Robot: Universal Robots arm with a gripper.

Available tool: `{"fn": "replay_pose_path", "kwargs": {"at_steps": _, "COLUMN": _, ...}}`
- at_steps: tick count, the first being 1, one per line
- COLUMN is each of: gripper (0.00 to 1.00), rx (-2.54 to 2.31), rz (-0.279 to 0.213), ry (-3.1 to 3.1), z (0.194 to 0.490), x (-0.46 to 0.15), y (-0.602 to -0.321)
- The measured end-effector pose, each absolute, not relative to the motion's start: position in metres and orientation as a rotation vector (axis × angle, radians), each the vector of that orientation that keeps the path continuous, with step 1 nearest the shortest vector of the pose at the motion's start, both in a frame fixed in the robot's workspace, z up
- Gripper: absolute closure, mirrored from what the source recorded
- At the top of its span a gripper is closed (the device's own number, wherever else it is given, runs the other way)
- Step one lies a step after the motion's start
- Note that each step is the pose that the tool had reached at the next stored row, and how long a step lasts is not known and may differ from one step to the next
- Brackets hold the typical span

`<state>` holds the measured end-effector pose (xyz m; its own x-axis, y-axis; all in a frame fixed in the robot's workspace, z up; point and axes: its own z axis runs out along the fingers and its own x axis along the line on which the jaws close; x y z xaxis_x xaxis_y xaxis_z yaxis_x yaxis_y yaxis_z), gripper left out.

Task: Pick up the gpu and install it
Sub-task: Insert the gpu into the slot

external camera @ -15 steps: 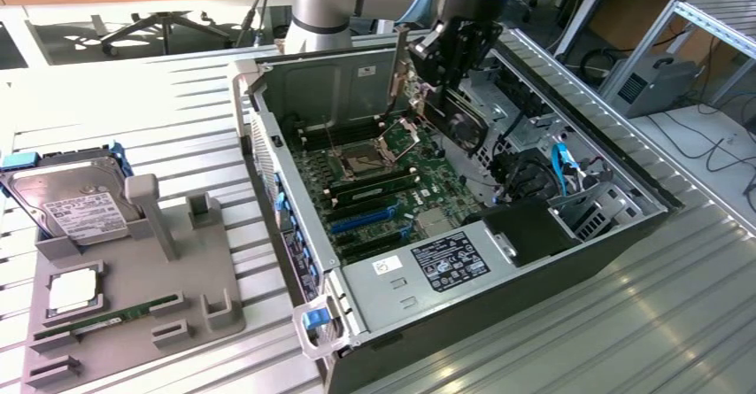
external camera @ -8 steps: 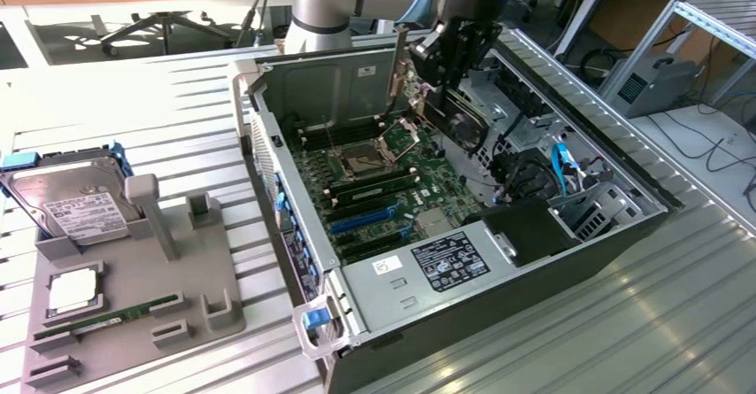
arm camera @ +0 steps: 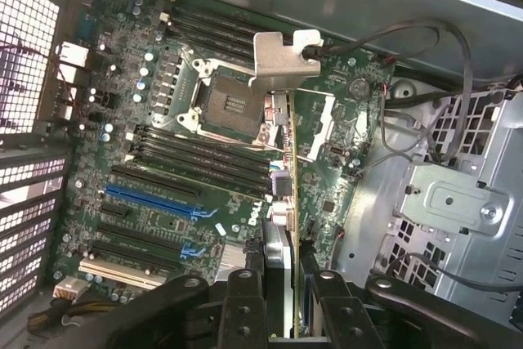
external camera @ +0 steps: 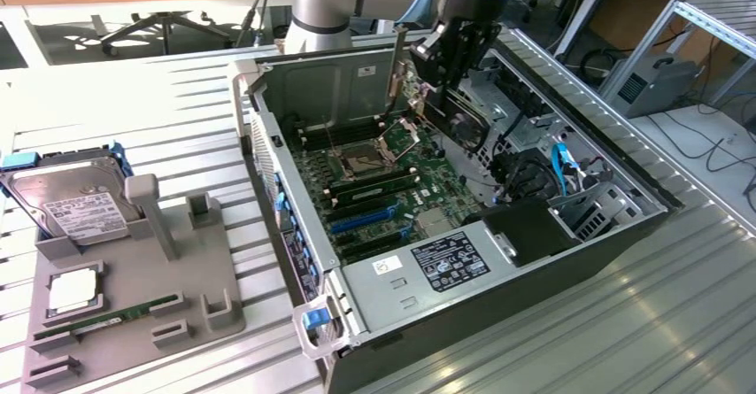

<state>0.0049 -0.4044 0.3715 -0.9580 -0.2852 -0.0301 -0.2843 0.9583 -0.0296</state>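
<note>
Nearest on the bench stood a grey holder tray at the exterior view's left. It carried a slim green RAM stick, a processor chip and, farther back, a hard drive whose white label was too small to read.

Beyond it lay the open computer case. On the near end of the case sat a black sticker and a smaller white one, both printed but neither legible.

Deeper in was the green motherboard with its blue expansion slots.

At the far end, the tool was clamped on the gpu, carrying it edge-on over the board near the processor socket. The card's silver bracket pointed away from the tool.

Judging by this, the pick-up was done and the install was in hand, with the card not yet seated. Seating would seem to call for lining the card's lower edge up with a slot, setting the bracket toward the case's rear wall, and pressing straight down without tilt.
</note>
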Motion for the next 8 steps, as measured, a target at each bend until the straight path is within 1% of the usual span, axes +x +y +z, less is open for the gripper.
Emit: {"fn": "replay_pose_path", "kwargs": {"at_steps": 8, "gripper": 0.73, "rx": -0.480, "rz": -0.038, "ry": 3.070, "z": 0.3715, "x": 0.0049, "y": -0.4044}}
